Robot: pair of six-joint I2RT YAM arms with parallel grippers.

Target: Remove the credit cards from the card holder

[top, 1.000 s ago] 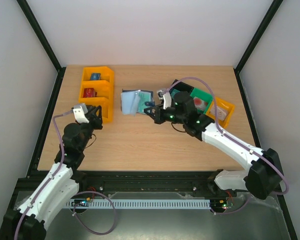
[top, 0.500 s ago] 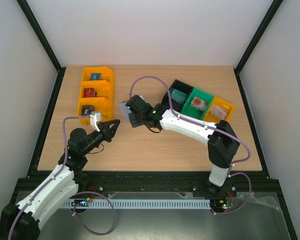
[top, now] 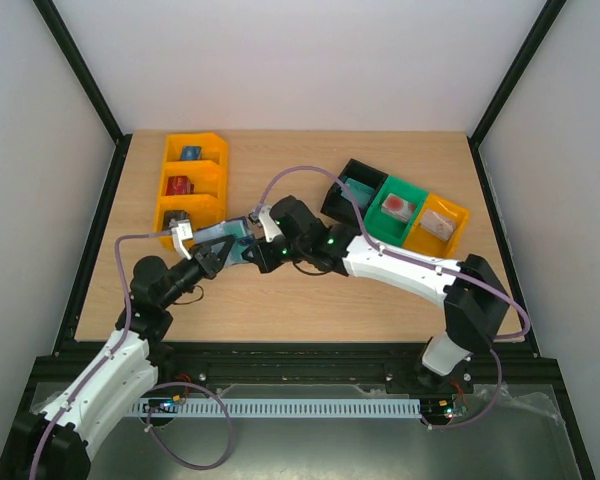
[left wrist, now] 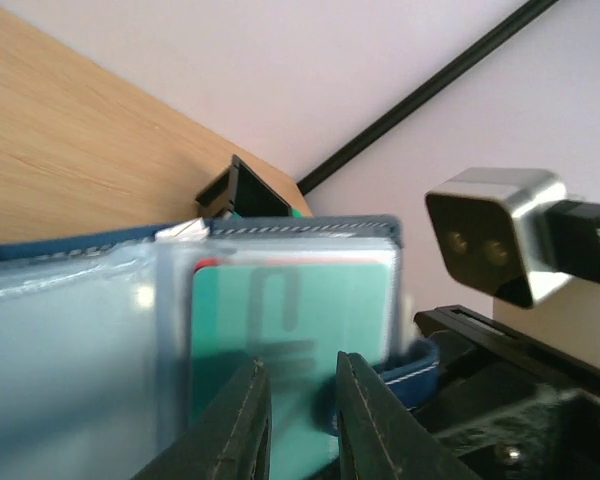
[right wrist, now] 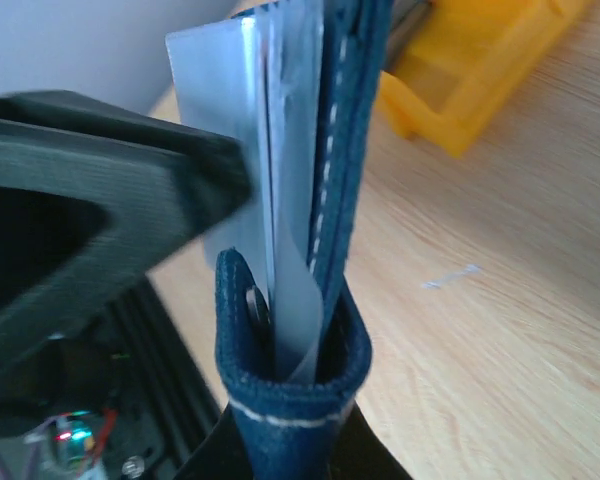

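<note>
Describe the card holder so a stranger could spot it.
Over the wooden table, look by the near end of the orange bin. The card holder is the dark navy wallet with pale blue-grey panels, held in the right claw, unlike the rigid plastic bin.

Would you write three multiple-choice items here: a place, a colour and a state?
1. The card holder is: A on the table; B in the green bin; C held up by the right gripper.
2. The card showing in it is: A teal; B red; C yellow.
3. The right gripper is: A wide open; B shut on the holder; C out of view.
C, it stands upright in mid-air; A, the left wrist view shows teal; B, its jaws clamp the strap at the holder's side edge.
</note>
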